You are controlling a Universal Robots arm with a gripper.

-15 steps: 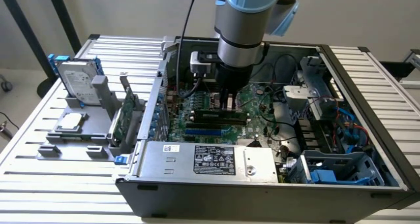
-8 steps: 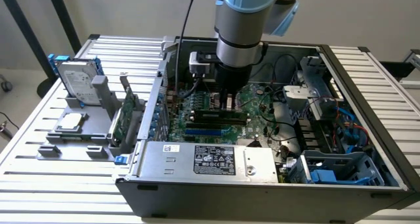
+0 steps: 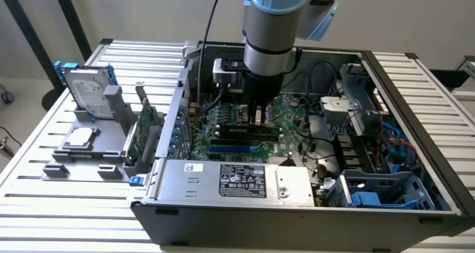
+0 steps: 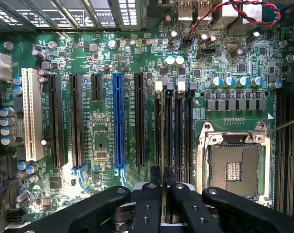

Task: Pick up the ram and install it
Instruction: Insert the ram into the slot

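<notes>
The gripper [image 4: 162,180] stands low inside the open computer case [image 3: 415,169], directly over the motherboard [image 4: 103,141]. Its fingers [image 4: 155,175] are nearly closed, clamping the ram [image 4: 162,126] edge-on. The ram sits upright in the memory slots [image 4: 178,126], between the black expansion slot [image 4: 139,121] and the empty processor socket [image 4: 233,167].
</notes>
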